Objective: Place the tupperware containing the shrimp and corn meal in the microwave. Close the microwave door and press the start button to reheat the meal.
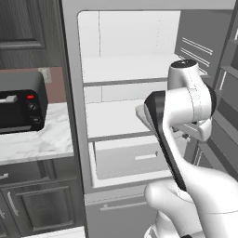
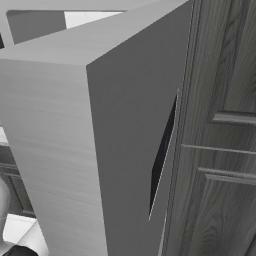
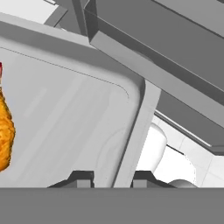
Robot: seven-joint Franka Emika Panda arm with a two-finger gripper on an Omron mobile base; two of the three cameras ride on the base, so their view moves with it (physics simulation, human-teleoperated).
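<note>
The tupperware (image 3: 65, 113), a pale grey translucent tray with a raised rim, lies close under the hand view. An orange shrimp piece (image 3: 4, 131) of the meal lies in it at the left edge. My gripper (image 3: 112, 178) straddles the tray's right rim, one dark fingertip (image 3: 81, 178) inside the tray and the other outside, shut on that rim. In the left base view a corner of the tupperware (image 1: 141, 113) sticks out left of my arm, level with the middle shelf of the open fridge. The microwave and its door are out of view.
A black toaster oven (image 1: 21, 107) with a red button stands on the marble counter (image 1: 37, 142) at the left. The open fridge has white shelves (image 1: 121, 69) and a drawer (image 1: 135, 160). A grey fridge panel (image 2: 75, 150) and wood cabinet (image 2: 225, 125) stand close.
</note>
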